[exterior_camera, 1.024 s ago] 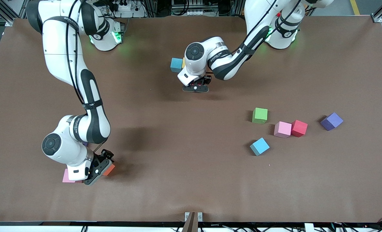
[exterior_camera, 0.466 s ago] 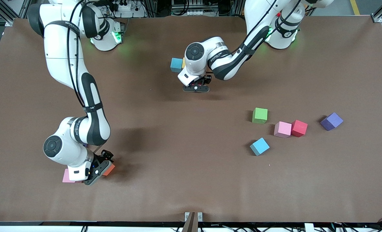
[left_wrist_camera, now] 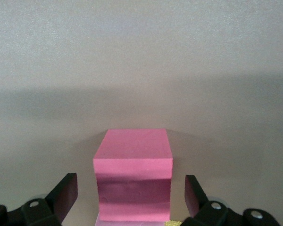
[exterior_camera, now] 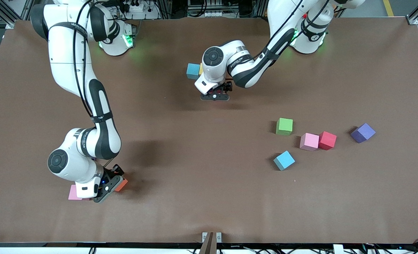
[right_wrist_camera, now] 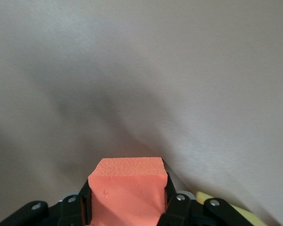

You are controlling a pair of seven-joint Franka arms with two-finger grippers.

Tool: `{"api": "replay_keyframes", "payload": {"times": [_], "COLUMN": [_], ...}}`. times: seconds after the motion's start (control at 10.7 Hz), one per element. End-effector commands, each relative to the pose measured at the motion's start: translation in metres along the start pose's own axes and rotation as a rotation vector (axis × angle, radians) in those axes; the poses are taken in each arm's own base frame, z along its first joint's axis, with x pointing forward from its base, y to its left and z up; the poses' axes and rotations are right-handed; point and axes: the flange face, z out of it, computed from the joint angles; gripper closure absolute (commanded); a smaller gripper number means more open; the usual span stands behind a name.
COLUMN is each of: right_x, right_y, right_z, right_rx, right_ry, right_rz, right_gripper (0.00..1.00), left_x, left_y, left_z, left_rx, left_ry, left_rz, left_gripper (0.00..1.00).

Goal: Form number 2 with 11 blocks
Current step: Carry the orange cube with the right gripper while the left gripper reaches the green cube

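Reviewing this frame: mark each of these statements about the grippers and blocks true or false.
1. The right gripper is shut on an orange block. True.
2. The left gripper is clamped on a pink block. False: its fingers stand apart from the block's sides.
3. The red block touches a pink one. True.
4. The green block sits on the purple block. False: both lie on the table, apart.

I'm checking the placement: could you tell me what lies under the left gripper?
A pink block sits between the open left gripper's fingers. The blue block lies beside it; anything else beneath the arm is covered.
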Motion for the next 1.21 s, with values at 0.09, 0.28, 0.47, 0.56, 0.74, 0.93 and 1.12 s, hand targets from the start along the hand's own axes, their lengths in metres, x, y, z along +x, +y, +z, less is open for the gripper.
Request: {"api": "replay_keyframes", "payload": {"times": [0.09,0.28,0.47,0.56,0.74,0.93,1.12], "right_x": [0.037,0.047,0.06,0.063,0.067,0.069,0.065], "right_y": [-0.048,-0.067,-0.101,-0.115,-0.155,-0.198,-0.243], "right_z": [-0.019,-0.023,-0.037,-0.043,-0.048,-0.063,-0.071], "right_rx": [0.051,0.074,0.122,0.148,0.171,0.154,0.133], "right_ry": [-0.014,-0.031,-0.074,-0.092,-0.116,-0.143,-0.159], "right_rz": [0.103,0.16,0.151,0.132,0.083,0.009,-0.073], "right_gripper": [0.8,0.8,0.79,0.79,0.79,0.79,0.79], "left_x": [0.005,0.021,0.053,0.07,0.097,0.124,0.14], "left_y": [-0.012,-0.03,-0.057,-0.073,-0.108,-0.164,-0.227], "left_z": [-0.044,-0.083,-0.111,-0.126,-0.14,-0.153,-0.147], "left_rx": [0.022,0.019,-0.008,-0.025,-0.022,0.033,0.105], "left_ry": [0.041,0.093,0.133,0.15,0.164,0.142,0.055], "left_rz": [-0.027,-0.044,-0.094,-0.134,-0.168,-0.074,0.026], "left_gripper": [0.0,0.0,0.0,0.0,0.0,0.0,0.0]}}
